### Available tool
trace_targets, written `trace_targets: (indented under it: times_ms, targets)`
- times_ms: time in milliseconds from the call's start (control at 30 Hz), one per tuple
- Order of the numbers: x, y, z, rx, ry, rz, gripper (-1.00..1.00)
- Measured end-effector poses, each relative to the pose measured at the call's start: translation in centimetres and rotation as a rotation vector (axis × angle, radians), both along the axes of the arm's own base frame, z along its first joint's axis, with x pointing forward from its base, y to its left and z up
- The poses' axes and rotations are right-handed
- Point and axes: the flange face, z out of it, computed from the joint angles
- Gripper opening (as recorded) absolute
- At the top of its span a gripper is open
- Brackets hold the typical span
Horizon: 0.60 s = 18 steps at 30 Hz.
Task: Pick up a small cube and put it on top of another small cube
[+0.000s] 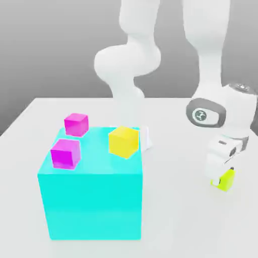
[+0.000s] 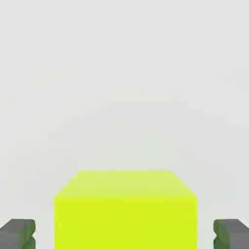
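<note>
The small lime-yellow cube [image 1: 226,179] rests on the white table at the exterior view's right, apart from the other cubes. My gripper [image 1: 224,176] is lowered straight over it. In the hand view the cube [image 2: 125,209] sits between the two dark fingertips [image 2: 17,234], with a narrow strip of table showing on each side, so the pads do not touch it. A golden-yellow cube [image 1: 123,141] sits on top of the big cyan block [image 1: 90,201], toward its far right corner.
Two magenta cubes are at the cyan block: one [image 1: 65,153] on its top near the left edge, one [image 1: 76,124] at its far left edge. The arm's white base [image 1: 128,65] rises behind the block. White table [image 1: 176,221] lies between block and gripper.
</note>
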Motion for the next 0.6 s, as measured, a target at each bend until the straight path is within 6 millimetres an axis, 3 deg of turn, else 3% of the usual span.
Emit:
trace_targets:
  times_ms: [133, 367, 467, 600]
  targets:
    - [0.0, 0.0, -0.1, 0.000, -0.001, 0.000, -1.00]
    - [0.7, -0.3, 5.8, -0.003, -0.003, -0.006, -1.00]
    - [5.8, -3.1, 8.7, -0.005, -0.008, -0.053, -1.00]
    - [12.3, -8.6, 13.1, -0.008, -0.014, -0.097, -1.00]
